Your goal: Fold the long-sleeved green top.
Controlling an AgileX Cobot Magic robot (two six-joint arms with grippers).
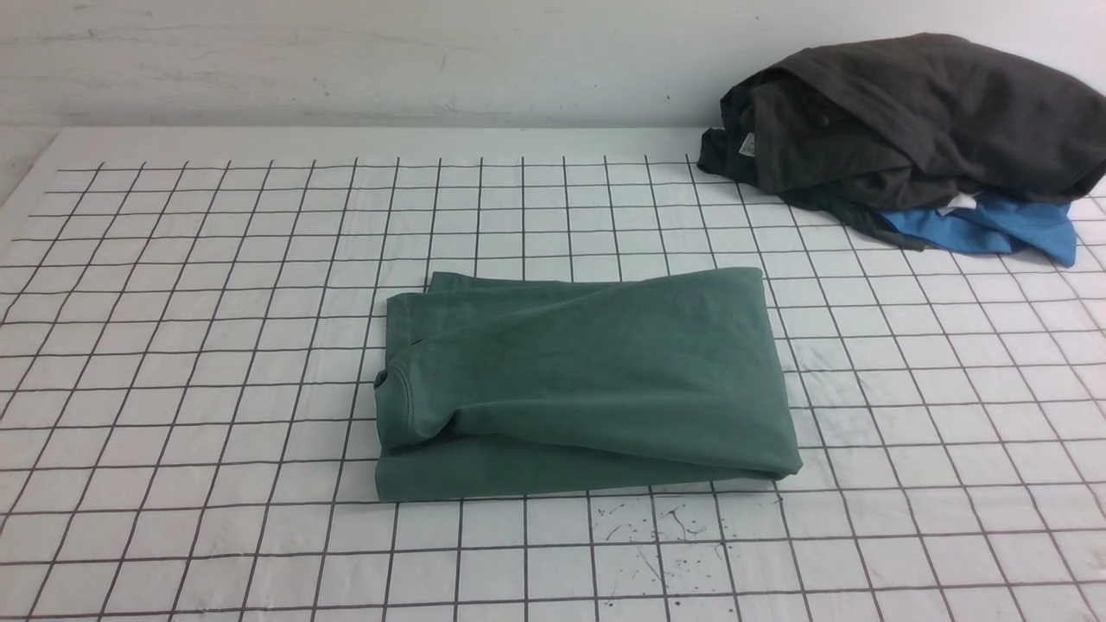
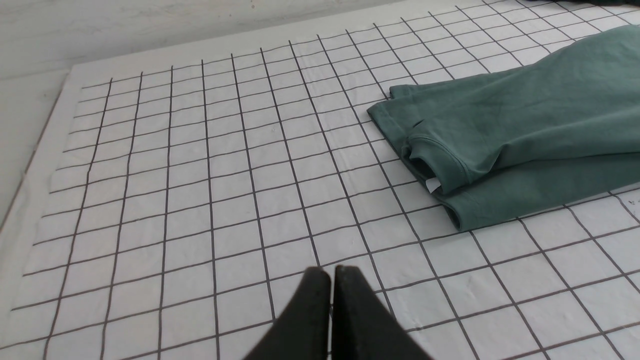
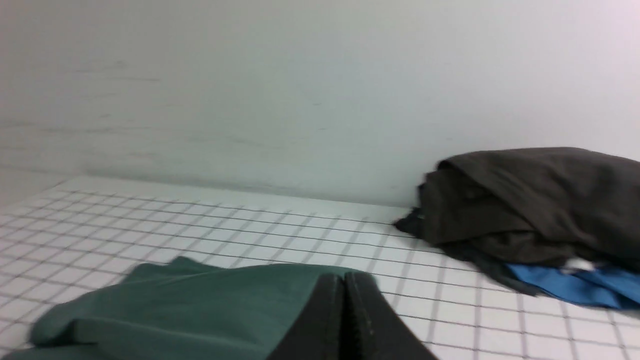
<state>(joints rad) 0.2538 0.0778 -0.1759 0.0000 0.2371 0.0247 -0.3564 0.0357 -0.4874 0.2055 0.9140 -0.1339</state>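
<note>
White gridded surface [image 1: 216, 285] before us, green long-sleeved top [image 1: 587, 380] folded at its centre, logo hidden from us, dark clothes heap [image 1: 907, 121] over a blue garment [image 1: 994, 229] far right, left tool [image 2: 332, 275] and right tool [image 3: 345, 282] both pressed together, holding nothing, absent from our front view.

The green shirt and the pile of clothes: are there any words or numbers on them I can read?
No words or numbers can be read anywhere.
White tag inside the collar of the green long-sleeved top, at: too small to read.
Pale label on the dark heap of clothes, at: too blurred to read.
White tag by the blue garment: no print can be made out.
</note>
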